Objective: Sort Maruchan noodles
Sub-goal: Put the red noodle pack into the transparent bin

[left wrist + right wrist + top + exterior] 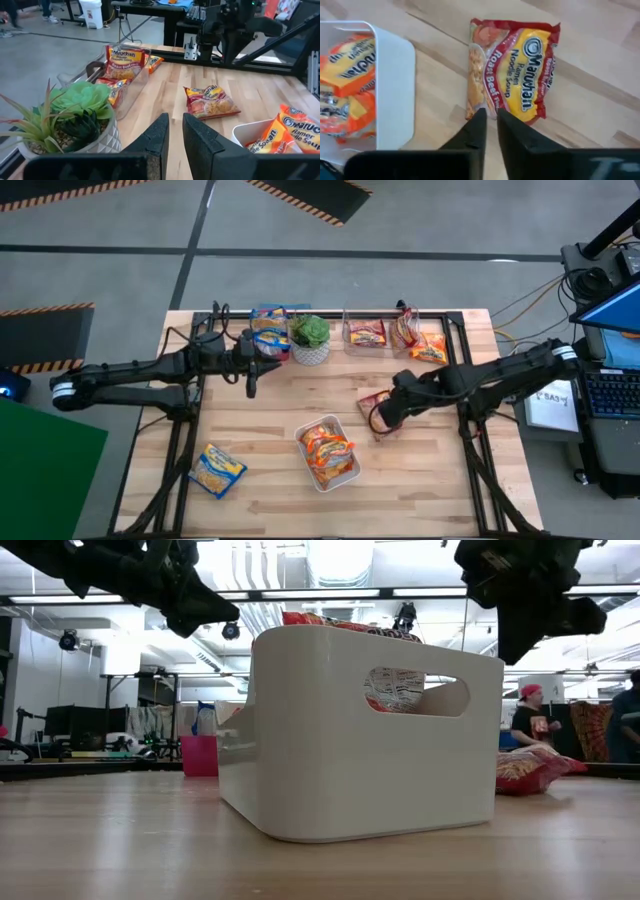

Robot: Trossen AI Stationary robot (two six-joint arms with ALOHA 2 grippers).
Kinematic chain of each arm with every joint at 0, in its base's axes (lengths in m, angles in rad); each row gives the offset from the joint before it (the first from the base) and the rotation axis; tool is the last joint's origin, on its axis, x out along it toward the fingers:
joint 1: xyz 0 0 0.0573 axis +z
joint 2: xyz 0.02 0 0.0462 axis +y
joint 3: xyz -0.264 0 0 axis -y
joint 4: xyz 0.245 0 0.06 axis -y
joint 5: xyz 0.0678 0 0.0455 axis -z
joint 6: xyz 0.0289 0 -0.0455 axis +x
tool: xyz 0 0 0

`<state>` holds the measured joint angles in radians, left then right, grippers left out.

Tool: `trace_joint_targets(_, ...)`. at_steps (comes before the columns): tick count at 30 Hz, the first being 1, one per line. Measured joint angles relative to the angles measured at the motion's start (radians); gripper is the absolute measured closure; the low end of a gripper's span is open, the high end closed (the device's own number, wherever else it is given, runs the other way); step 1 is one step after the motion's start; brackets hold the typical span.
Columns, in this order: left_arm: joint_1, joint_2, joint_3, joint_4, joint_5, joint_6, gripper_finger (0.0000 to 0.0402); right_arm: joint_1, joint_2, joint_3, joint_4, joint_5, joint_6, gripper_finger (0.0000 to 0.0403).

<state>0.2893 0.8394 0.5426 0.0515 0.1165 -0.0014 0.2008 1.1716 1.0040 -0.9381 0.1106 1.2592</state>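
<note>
A red-edged Maruchan packet [512,70] lies flat on the table [270,430], to the right of a white bin [345,472]. My right gripper [491,125] hovers above the packet's near edge, shut and empty; the low view shows it [530,600] well clear of the packet [530,768]. The bin holds orange packets [325,448]. A blue-edged packet [217,470] lies near the table's front left. My left gripper [174,135] is shut and empty, up by the plant [310,338].
Along the far edge stand clear containers with a blue packet [270,330] and red packets [366,332], and an orange packet [430,348] lies beside them. The potted plant [75,115] sits between them. Bare wood shows between the bin and the far row. People stand in the room behind the table.
</note>
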Motion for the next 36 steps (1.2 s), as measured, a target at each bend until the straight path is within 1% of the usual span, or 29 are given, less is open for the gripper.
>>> trace_joint_targets(2, 0.0, 0.0, 0.0, 0.0, 0.0, 0.009, 0.0364, 0.001, -0.002, -0.006, -0.009, 0.0, 0.014, 0.0348)
trace_joint_targets(4, 0.0, 0.0, 0.0, 0.0, 0.0, 0.016, 0.0364, 0.002, 0.014, -0.007, -0.005, 0.019, 0.026, 0.0315)
trace_joint_targets(8, 0.0, 0.002, 0.0, 0.0, 0.0, 0.026, 0.0364, 0.001, 0.047, -0.007, -0.007, 0.122, -0.017, 0.0243)
trace_joint_targets(10, 0.0, 0.005, 0.0, 0.0, 0.0, 0.034, 0.0364, 0.001, 0.056, -0.007, -0.007, 0.144, -0.009, 0.0207)
trace_joint_targets(17, 0.0, 0.01, 0.0, 0.001, 0.0, 0.04, 0.0364, -0.003, 0.057, -0.006, -0.024, 0.144, 0.068, 0.0088)
trace_joint_targets(20, 0.0, 0.01, 0.0, 0.0, 0.0, 0.041, 0.0364, -0.003, 0.057, -0.006, -0.024, 0.144, 0.023, 0.0049)
trace_joint_targets(22, 0.0, 0.01, 0.0, 0.0, 0.0, 0.041, 0.0364, -0.003, 0.054, -0.006, -0.02, 0.144, -0.029, 0.0036)
trace_joint_targets(24, 0.0, 0.011, 0.0, 0.0, 0.0, 0.041, 0.0364, -0.003, 0.055, -0.006, -0.015, 0.145, -0.058, 0.0034)
trace_joint_targets(30, 0.0, 0.011, 0.0, 0.0, 0.0, 0.045, 0.0364, -0.003, 0.068, -0.006, 0.064, 0.145, -0.066, 0.0033)
trace_joint_targets(36, 0.0, 0.011, 0.0, 0.0, -0.001, 0.045, 0.0364, -0.003, 0.07, -0.006, 0.183, 0.145, -0.067, 0.0033)
